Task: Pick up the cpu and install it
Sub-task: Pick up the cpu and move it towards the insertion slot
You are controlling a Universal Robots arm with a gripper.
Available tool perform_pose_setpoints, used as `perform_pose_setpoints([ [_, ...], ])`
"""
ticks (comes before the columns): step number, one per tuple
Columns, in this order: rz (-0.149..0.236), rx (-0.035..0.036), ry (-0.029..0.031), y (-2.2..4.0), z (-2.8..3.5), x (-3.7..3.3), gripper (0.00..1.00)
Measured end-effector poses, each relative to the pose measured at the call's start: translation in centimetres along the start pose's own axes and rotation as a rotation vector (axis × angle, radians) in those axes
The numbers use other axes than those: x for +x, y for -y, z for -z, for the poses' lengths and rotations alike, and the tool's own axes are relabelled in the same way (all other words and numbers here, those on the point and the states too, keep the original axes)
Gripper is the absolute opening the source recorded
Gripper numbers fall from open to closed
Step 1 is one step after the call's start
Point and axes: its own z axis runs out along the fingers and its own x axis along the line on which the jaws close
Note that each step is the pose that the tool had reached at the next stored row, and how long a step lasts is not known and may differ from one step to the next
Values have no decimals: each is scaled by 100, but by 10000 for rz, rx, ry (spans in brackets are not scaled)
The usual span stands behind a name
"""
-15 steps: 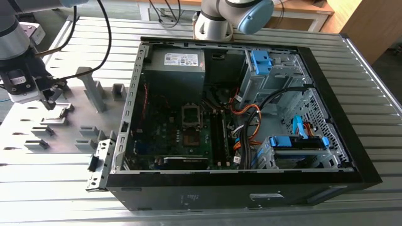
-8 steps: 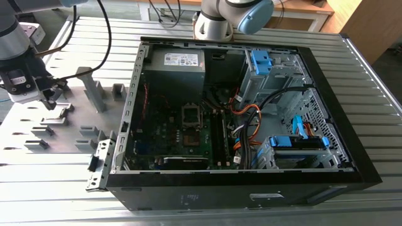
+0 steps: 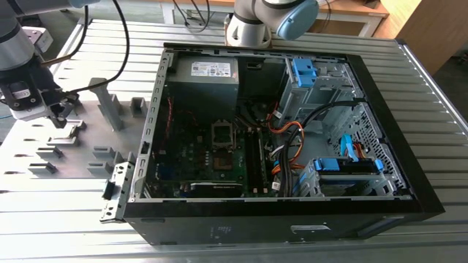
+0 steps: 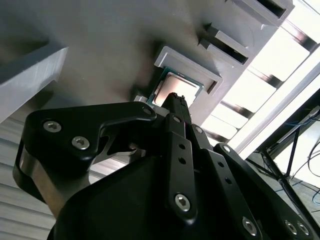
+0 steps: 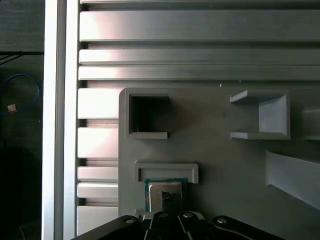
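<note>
Second wrist view is showing the cpu lying in its grey holder, upper middle of frame, with the gripper hanging right over it, fingers pinched together. It's looking thin, light and fragile, so I'm judging edges-only for a hold.

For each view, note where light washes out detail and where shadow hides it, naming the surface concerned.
Second wrist view: the table slats bleach to white, the gripper is a dark mass, the cpu shows a pale sheen. First wrist view: glare streaks the slats, the square pocket lies in shadow. Exterior view: the computer case is dim inside, the slats around it bright.
</note>
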Motion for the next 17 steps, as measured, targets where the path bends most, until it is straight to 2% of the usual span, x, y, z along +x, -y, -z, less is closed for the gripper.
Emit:
perform_pose_setpoints([
  [3,6,-1,51,13,-11,0,11],
  [8,14,-1,104,19,-40,-1,11],
  [17,19,4,111,20,-72,16,11],
])
